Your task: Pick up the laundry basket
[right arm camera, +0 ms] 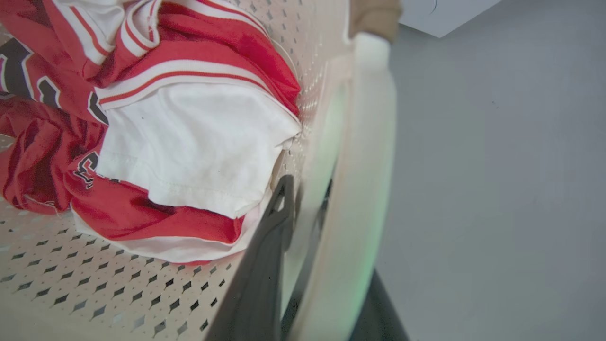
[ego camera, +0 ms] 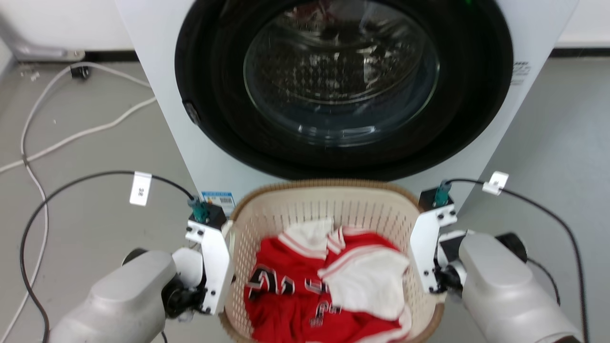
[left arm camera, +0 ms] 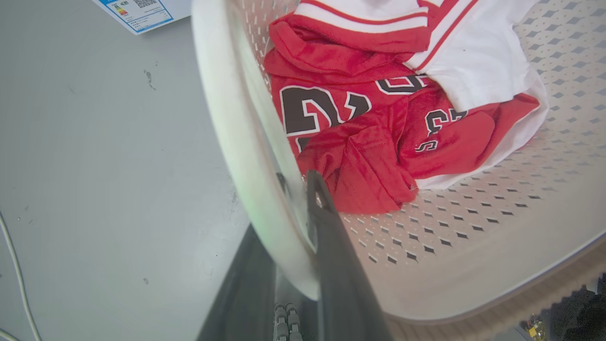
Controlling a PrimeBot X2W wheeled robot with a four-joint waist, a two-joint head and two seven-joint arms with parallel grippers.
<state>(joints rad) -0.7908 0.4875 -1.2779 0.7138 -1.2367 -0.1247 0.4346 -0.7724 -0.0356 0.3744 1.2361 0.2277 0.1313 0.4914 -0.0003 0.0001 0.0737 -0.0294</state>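
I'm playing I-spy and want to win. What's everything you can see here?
laundry basket: one, cream, brown rim, between the grippers.
washing machine: one, white, round black door, behind the basket.
clothes: one pile, red and white, in the basket.
label: one, blue and white, low on the machine.
white cables: a few, on the grey floor, left.
black cables: two, white tags, running to the wrists.
left gripper: one, dark fingers, clamped on the basket's left handle.
right gripper: one, dark fingers, clamped on its right handle.
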